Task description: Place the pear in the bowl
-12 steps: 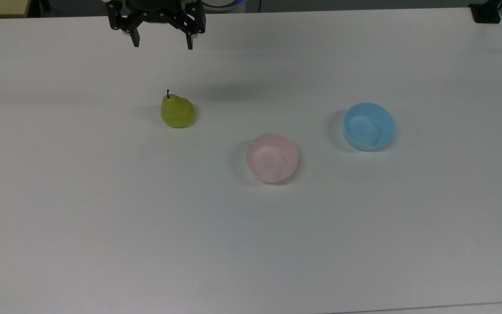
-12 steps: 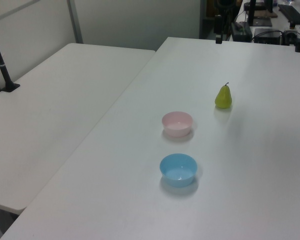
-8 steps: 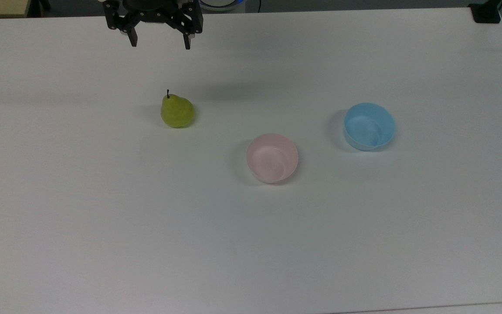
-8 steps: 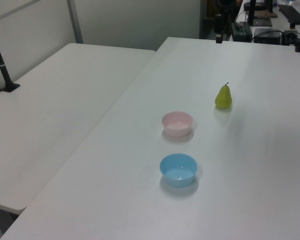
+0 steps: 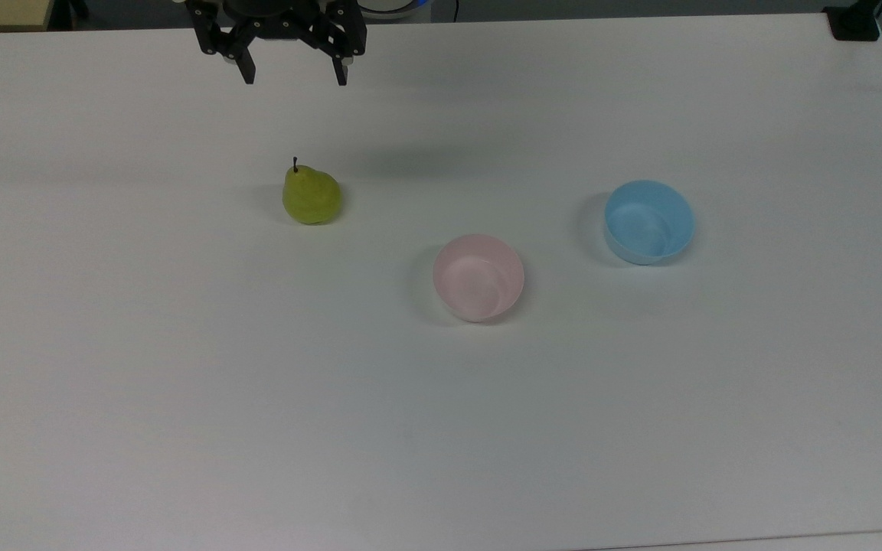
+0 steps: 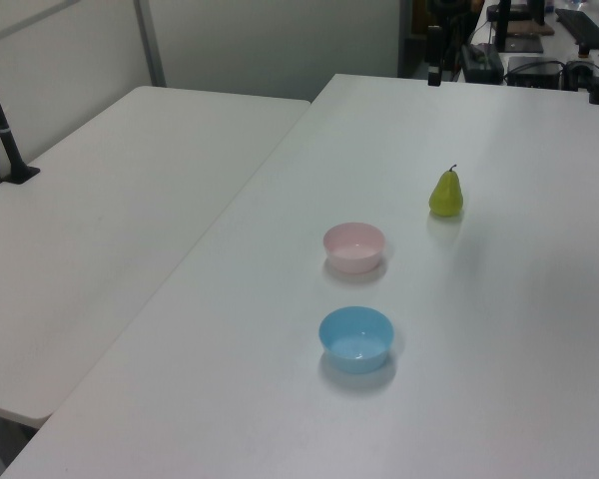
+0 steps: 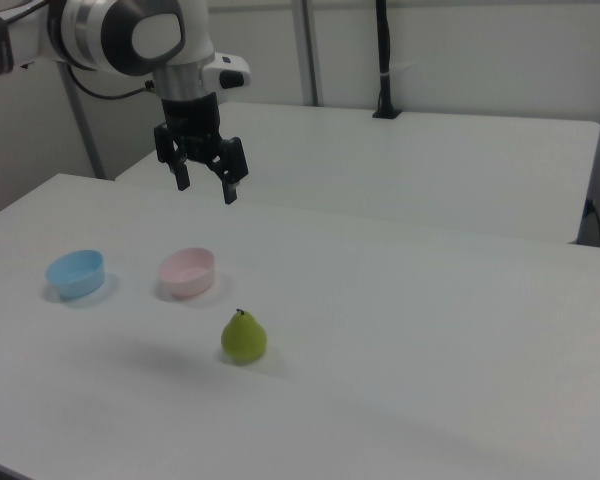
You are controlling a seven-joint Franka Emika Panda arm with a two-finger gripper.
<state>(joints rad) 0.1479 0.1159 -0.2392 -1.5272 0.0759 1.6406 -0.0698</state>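
A wide white table (image 5: 181,383) is carrying three small things, and its matte top is showing soft grey shadows beside each. The yellow-green pear (image 5: 311,196) is standing upright with its dark stem pointing up, on bare tabletop well apart from both bowls. The pale pink bowl (image 5: 478,276) is sitting near the table's middle, empty and open side up; in the top view it is lying to the right of the pear and lower in the picture. The light blue bowl (image 5: 648,221) is resting further toward the top view's right, also empty.

The black two-finger gripper (image 5: 295,76) is hanging in the air above the table's far edge in the top view, with its jaws spread wide and nothing between them. In the right view the gripper (image 7: 204,189) is hovering high over the tabletop, above and behind the pink bowl (image 7: 187,272).

A second white table (image 6: 100,239) is standing alongside the first, with a narrow seam between them. A black post (image 6: 2,125) is clamped at its edge, and pale walls are closing the room behind.
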